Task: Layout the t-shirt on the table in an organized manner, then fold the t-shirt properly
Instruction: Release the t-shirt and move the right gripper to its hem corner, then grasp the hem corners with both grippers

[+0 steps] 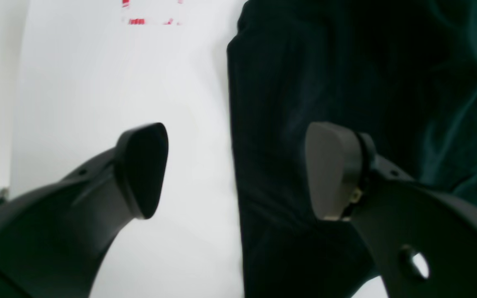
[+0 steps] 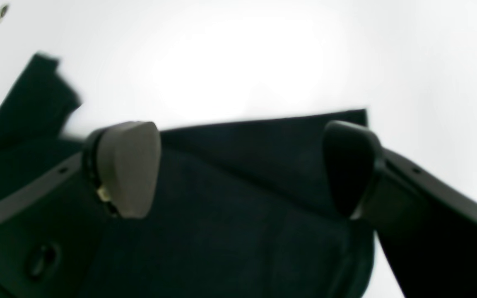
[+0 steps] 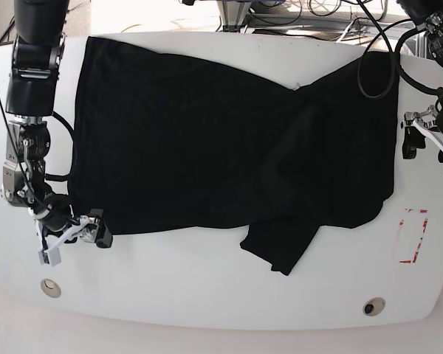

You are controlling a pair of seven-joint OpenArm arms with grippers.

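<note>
The t-shirt (image 3: 207, 140) is plain black with no print; in the left wrist view its folds carry a dark teal sheen. The worktop (image 3: 207, 284) is glossy white, marked with a red dashed rectangle (image 3: 413, 236). Each pincer has one grey pad (image 1: 325, 169) and one black pad (image 1: 143, 165).

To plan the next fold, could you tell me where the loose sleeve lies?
In the base view, the sleeve pokes out of the t-shirt's near edge, right of centre, left of the red dashed rectangle.

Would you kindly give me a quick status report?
Both grippers open: left gripper at shirt edge, right gripper over a corner. T-shirt spread on table, one sleeve tucked. Nothing obstructing.
</note>
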